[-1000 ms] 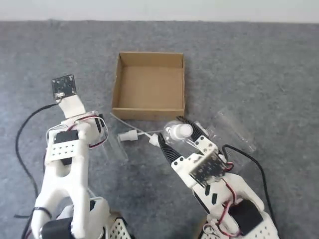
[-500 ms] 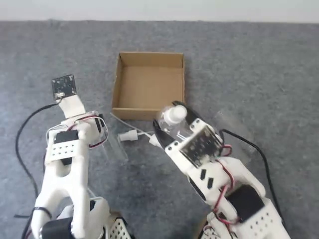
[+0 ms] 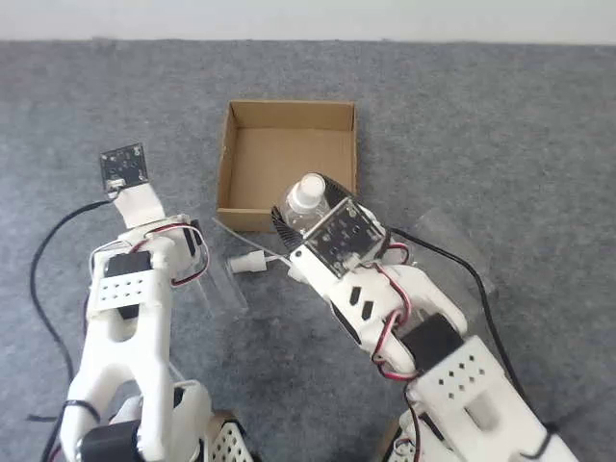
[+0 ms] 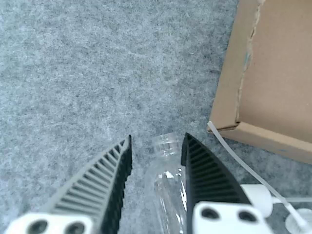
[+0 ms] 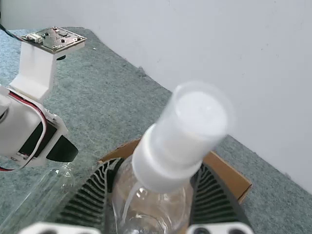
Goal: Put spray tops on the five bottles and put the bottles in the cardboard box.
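My right gripper (image 5: pixel 156 171) is closed on a clear plastic bottle with a white spray top (image 3: pixel 308 195), both ribbed jaws pressed to its shoulder just under the collar; from the high view it hangs over the near wall of the open brown cardboard box (image 3: pixel 287 159), cap tilted up and away from me. I judge it empty and very light, thin-walled enough to dent if I squeeze harder, and smooth enough to slide through the ribs; the shoulder is the stiffest part of the body, so my hold there seems right, and I would not take it by the cap, which may turn or pull off. My left gripper (image 4: pixel 157 138) is spread open on the grey felt mat (image 3: pixel 500 125), its jaws to either side of the threaded neck of an uncapped clear bottle (image 4: pixel 168 170) lying just beside the box corner; this one would roll and flex, so I would take it low on the neck. A loose white spray top with a thin dip tube (image 3: pixel 248 262) lies between my arms; the tube looks limp and easily bent.
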{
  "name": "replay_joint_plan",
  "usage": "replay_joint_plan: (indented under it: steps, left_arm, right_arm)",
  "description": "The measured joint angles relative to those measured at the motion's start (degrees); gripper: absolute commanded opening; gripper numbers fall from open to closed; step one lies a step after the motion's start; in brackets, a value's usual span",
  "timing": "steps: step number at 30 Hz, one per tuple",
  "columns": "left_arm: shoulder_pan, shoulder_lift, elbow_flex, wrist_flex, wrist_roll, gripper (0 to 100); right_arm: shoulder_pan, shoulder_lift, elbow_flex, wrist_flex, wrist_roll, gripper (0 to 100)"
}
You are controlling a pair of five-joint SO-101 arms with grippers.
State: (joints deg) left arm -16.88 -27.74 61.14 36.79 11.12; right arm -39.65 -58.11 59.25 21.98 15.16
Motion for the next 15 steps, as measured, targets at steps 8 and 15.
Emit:
replay_joint_plan:
  steps: [8,15]
  left_arm:
    - [0.0,0.0,0.0,0.0,0.0,16]
    - [0.0,0.0,0.0,0.0,0.0,16]
  right_arm:
    - [1.7,8.4,-6.4,-2.6,0.0,0.6]
    - [3.6,17.4,-13.5,-3.0,0.0,0.6]
